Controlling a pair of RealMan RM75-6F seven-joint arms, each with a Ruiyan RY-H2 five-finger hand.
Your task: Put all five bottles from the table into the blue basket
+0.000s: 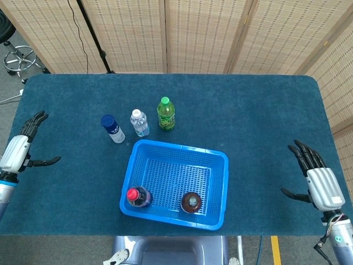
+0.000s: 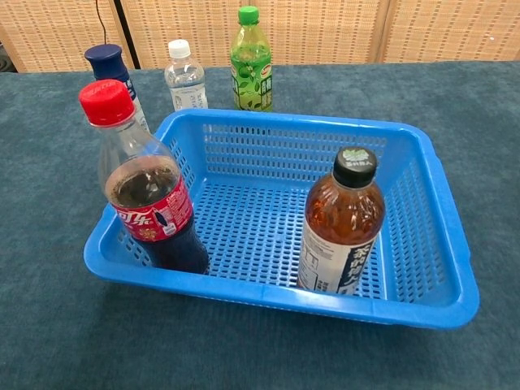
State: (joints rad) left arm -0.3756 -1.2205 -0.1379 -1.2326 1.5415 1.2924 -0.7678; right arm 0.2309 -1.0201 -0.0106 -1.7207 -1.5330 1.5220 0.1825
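Both robot hands hover at the outer edges of the blue-carpeted desk [image 1: 259, 121], each with fingers spread apart and holding nothing. The left robot hand [image 1: 19, 150] sits at the far left edge, its dark fingers pointing away from the robot and its thumb jutting toward the middle. The right robot hand [image 1: 317, 179] sits at the far right edge in a mirrored pose.

The blue basket [image 1: 219, 160] lies between them, near the front edge and well apart from either robot hand. Inside it stand a red-capped cola bottle [image 2: 145, 191] in the front left corner and a black-capped brown tea bottle [image 2: 341, 223] further right along the front wall. Just behind the basket, on the desk, stand three more upright: a dark-blue-capped bottle [image 1: 112, 128], a white-capped clear water bottle [image 1: 139, 122] and a green bottle [image 1: 165, 114].

The chest view shows neither robot hand. The small print on the bottle labels is too fine to read.
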